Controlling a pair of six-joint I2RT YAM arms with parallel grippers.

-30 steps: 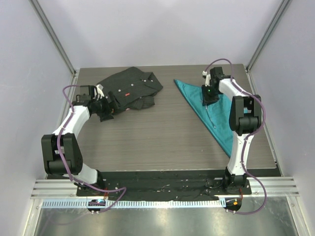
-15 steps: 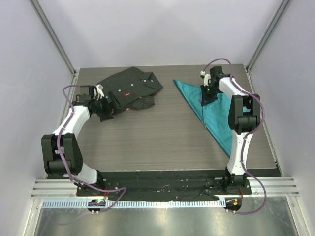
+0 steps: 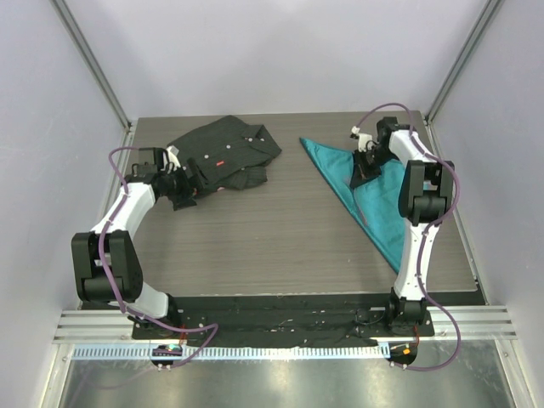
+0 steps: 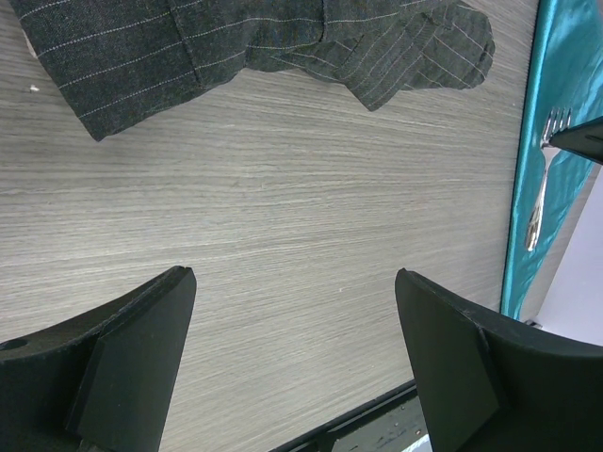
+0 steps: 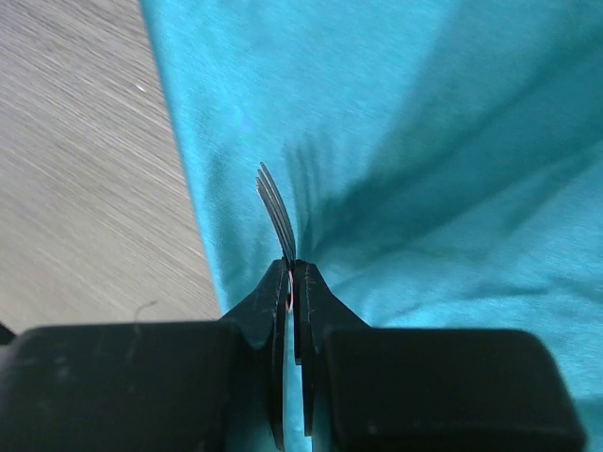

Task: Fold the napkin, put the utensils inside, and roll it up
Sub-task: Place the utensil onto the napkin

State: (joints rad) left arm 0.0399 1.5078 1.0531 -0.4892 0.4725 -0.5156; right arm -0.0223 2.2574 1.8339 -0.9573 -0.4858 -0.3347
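Teal napkin lies flat under our right gripper, which pinches the fork right over it. Our left gripper is wide open by the dark shirt; we cannot read its red tag.
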